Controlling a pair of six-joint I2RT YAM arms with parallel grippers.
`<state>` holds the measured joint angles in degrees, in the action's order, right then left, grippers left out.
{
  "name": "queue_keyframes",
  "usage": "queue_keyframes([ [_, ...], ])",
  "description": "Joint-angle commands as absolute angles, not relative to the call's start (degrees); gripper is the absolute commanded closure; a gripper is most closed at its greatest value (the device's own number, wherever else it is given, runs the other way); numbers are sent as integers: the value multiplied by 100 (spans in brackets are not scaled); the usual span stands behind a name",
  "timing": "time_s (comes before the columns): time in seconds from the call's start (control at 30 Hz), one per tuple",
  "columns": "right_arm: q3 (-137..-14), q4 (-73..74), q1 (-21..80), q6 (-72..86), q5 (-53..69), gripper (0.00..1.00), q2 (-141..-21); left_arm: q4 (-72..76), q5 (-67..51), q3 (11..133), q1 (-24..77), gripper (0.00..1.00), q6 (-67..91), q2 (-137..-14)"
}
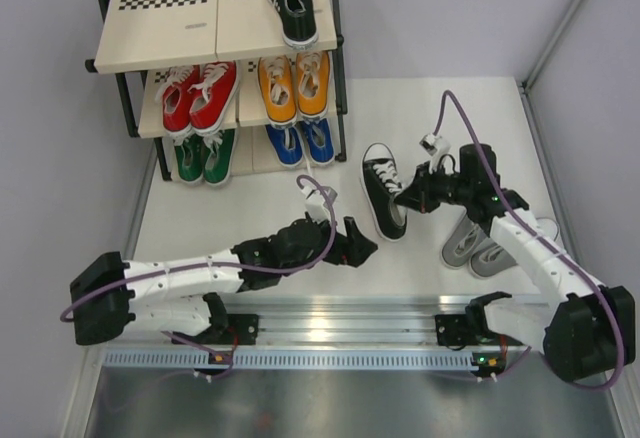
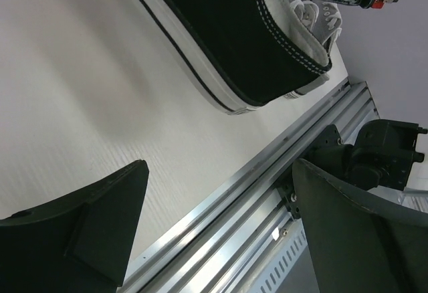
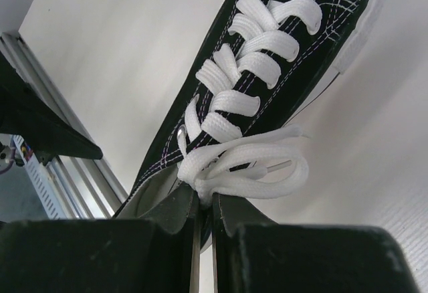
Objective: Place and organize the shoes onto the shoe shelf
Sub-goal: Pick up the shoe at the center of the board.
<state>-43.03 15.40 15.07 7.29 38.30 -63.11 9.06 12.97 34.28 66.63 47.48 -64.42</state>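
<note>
Heel of black shoe (image 2: pixel 247 32) above white table (image 2: pixel 80 72), beyond wide-parted fingers (image 2: pixel 100 219) of left hand (image 2: pixel 219 172).

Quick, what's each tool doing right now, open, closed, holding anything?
Left tool: open, empty.
Right tool: closed, pinching the black shoe by its opening.

Shoe shelf (image 1: pixel 150 33): three tiers, black tube frame, pale boards with checkered strips; stands at the desk's far left.
First black sneaker (image 1: pixel 290 3): single; on the top tier's right board.
Red pair (image 1: pixel 200 96): middle tier, left; orange pair (image 1: pixel 293 86): middle tier, right.
Green pair (image 1: pixel 205 156): bottom tier, left; blue pair (image 1: pixel 302 143): bottom tier, right.
Second black sneaker (image 1: pixel 382 190): held above the desk just right of the shelf; toe pointing away; white laces tied.
Grey pair (image 1: pixel 470 246): side by side on the desk, further right; partly hidden.
</note>
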Motion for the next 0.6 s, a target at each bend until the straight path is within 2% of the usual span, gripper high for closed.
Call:
queue_keyframes([
  [0.0, -4325, 694, 1713, 528, 3982, 100, -6021, 1397, 1406, 3779, 6741, 6, 4702, -6635],
  [0.27, -4175, 650, 1986, 115, 3648, 100, -5871, 1986, 2047, 3805, 6741, 5, 4991, -6838],
  [0.57, -4061, 624, 2276, -290, 3235, 100, -5827, 1626, 2540, 4481, 6741, 8, 5124, -7662],
])
